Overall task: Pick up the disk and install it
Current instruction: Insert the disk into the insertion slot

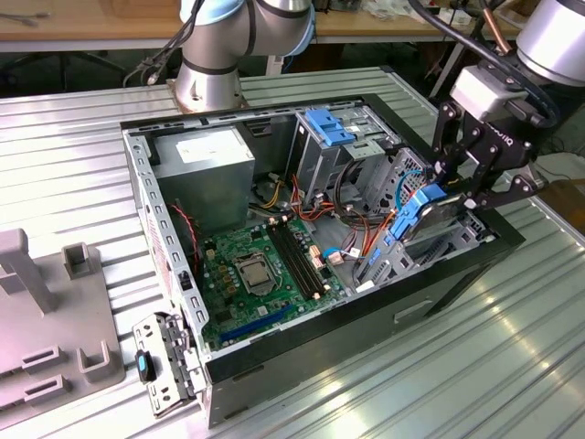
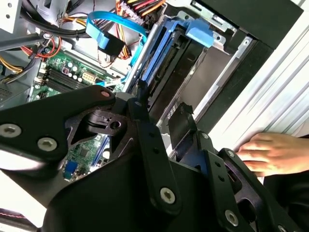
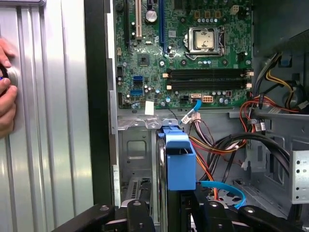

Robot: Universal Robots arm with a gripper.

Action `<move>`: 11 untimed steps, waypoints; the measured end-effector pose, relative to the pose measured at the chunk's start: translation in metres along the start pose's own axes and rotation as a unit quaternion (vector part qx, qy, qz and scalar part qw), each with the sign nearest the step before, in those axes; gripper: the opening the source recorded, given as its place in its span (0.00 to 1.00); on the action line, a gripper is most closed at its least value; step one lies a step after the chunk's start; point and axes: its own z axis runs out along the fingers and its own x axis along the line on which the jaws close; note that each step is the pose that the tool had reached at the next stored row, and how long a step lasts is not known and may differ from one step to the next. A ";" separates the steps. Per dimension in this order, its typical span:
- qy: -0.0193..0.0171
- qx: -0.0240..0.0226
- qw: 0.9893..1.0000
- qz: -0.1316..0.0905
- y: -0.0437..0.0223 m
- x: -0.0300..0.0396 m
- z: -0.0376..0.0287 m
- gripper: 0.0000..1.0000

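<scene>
Pincer point(image 1: 454, 195) open around disk point(image 1: 414, 212) at drive cage point(image 1: 454, 243)

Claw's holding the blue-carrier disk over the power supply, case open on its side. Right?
Not quite. In the exterior view the claw is open around the disk in the drive cage, on the exterior view's right. The power supply sits at the opposite corner. The rest is right.
</scene>
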 end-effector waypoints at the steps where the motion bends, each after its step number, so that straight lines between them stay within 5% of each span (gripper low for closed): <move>1: 0.000 0.000 1.000 0.000 -0.0008 -0.0001 0.0000 0.44; 4: 0.000 0.000 1.000 0.000 -0.0017 0.0000 -0.0007 0.44; 7: 0.000 -0.003 1.000 0.000 -0.0024 -0.0003 -0.0121 0.44; 11: 0.000 -0.006 1.000 0.000 -0.0029 -0.0003 -0.0161 0.44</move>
